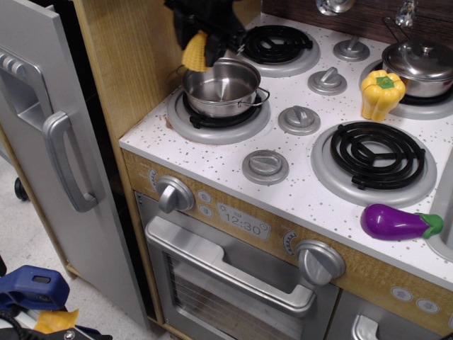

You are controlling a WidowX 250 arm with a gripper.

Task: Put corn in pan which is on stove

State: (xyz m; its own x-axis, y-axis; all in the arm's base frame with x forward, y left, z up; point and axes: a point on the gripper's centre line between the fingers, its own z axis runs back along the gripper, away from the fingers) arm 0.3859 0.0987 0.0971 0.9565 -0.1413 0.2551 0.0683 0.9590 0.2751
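Observation:
My black gripper [200, 44] is shut on the yellow corn [195, 53] and holds it in the air just above the far left rim of the pan. The pan [221, 88] is a small shiny steel pot with wire handles; it stands empty on the front left burner of the white speckled stove [212, 166]. The corn hangs with its wide end downward, close over the pan's back left edge. Most of the arm is cut off by the top of the frame.
A yellow bell pepper [382, 93] stands beside a lidded steel pot [423, 65] at the back right. A purple eggplant [398, 222] lies at the front right edge. Grey knobs [299, 119] sit between the burners. A wooden side wall [134, 64] rises left of the pan.

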